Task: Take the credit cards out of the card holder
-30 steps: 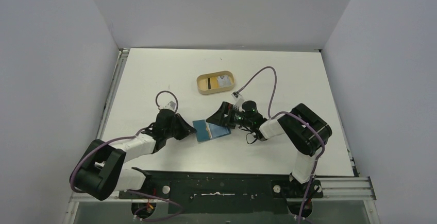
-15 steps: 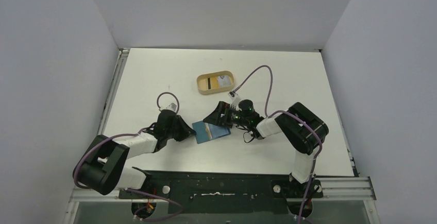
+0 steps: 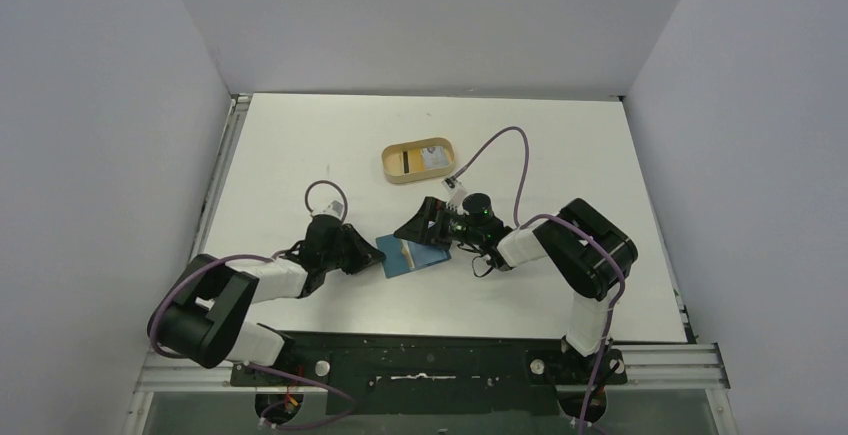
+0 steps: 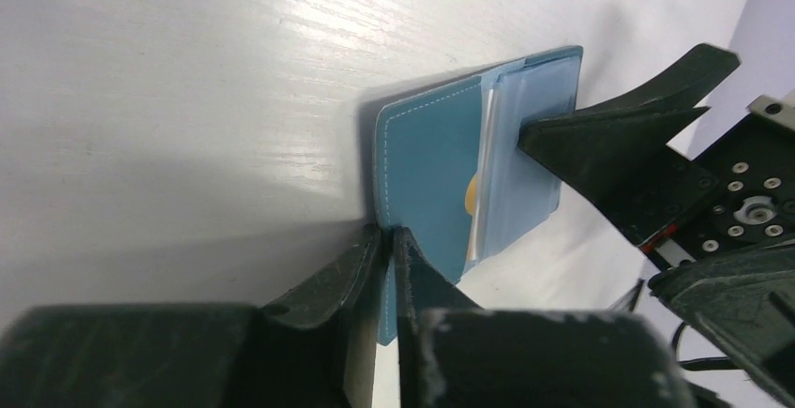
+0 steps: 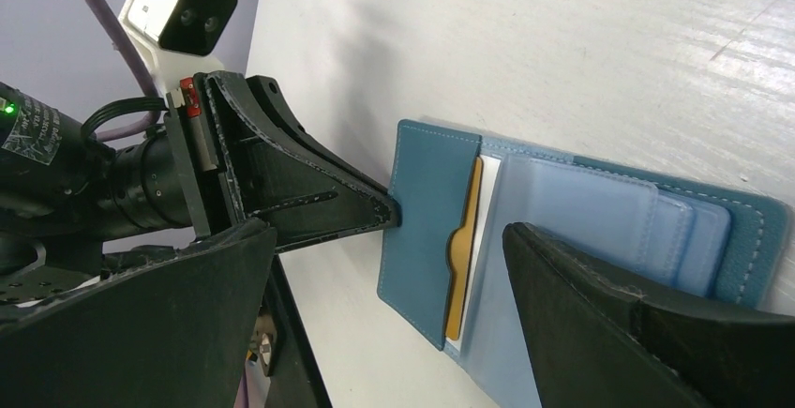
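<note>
The left claw (image 4: 386, 239) is nearly closed and is pinching the near edge of the card holder (image 4: 427, 159). The card holder is lying open on the white table (image 3: 300, 145), in the middle of the top view. The right claw (image 5: 386, 228) is standing wide open over it and holding nothing. Only the left wrist view is showing one tip of the right claw touching the light blue pocket (image 4: 536, 98). Only the right wrist view is showing the credit cards (image 5: 458, 267) well: a yellow one and a white one are peeking out of a pocket. Farther back, the tan oval tray (image 3: 392, 167) is sitting in the upper middle. Since a second ago, the right claw has barely moved.
</note>
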Motion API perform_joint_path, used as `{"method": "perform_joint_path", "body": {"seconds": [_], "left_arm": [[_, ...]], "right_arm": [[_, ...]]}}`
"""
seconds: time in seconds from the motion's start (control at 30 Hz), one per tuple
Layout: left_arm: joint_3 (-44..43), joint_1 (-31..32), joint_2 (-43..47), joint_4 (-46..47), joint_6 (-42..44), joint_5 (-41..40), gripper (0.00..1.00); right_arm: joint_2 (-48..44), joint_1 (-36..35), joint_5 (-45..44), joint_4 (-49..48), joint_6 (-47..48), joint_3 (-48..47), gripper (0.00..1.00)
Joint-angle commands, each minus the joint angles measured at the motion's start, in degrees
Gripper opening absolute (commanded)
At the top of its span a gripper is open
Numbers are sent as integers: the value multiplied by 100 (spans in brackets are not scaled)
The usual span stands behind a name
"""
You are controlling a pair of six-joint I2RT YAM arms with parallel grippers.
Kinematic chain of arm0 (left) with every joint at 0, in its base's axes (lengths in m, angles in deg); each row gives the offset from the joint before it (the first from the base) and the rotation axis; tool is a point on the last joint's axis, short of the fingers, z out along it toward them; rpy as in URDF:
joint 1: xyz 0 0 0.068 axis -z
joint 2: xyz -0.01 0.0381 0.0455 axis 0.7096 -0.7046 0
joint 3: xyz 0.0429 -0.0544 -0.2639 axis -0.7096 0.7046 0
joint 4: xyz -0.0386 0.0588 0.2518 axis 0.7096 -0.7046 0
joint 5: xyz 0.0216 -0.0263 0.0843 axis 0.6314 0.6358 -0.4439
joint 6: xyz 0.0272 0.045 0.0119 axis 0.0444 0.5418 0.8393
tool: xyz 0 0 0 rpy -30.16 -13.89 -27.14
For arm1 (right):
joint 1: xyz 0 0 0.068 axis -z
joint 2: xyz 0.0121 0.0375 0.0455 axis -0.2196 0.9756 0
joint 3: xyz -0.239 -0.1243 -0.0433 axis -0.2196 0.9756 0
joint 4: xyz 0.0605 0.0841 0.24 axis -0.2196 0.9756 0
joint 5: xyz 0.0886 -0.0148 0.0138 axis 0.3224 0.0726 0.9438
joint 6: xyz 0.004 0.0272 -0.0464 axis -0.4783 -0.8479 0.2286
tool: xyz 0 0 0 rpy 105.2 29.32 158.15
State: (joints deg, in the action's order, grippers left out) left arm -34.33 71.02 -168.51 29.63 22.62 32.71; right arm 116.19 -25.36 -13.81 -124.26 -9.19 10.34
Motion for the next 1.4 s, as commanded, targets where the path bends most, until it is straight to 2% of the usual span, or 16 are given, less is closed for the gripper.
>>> {"method": "perform_joint_path", "body": {"seconds": [0.0,0.37,0.53,0.7,0.9,1.0,1.1,1.23,1.37], "left_arm": [[168,10,-143,436,-195,98,0],[509,-11,-77,1596,-510,218,0],[692,-38,4,2193,-573,236,0],[829,-42,-376,3037,-702,371,0],[879,-42,-1073,3961,-922,532,0],[846,-34,-1117,3971,-882,546,0],[816,-34,-1027,3800,-800,539,0],[755,-34,-817,3456,-678,521,0],[730,-34,-655,3189,-581,506,0]], "right_arm": [[119,-72,56,-180,110,-139,100],[205,-70,29,-161,124,-142,100],[69,-84,-286,682,570,-257,100],[-77,-207,-480,1237,929,-429,100],[-1035,-561,-1272,2627,1687,-746,100],[-1566,-724,-1738,3390,2115,-1037,100],[-1718,-724,-1740,3668,2221,-1232,100],[-1538,-719,-1452,3522,2135,-1307,100],[-961,-685,-1071,3026,1789,-1243,100]]}}
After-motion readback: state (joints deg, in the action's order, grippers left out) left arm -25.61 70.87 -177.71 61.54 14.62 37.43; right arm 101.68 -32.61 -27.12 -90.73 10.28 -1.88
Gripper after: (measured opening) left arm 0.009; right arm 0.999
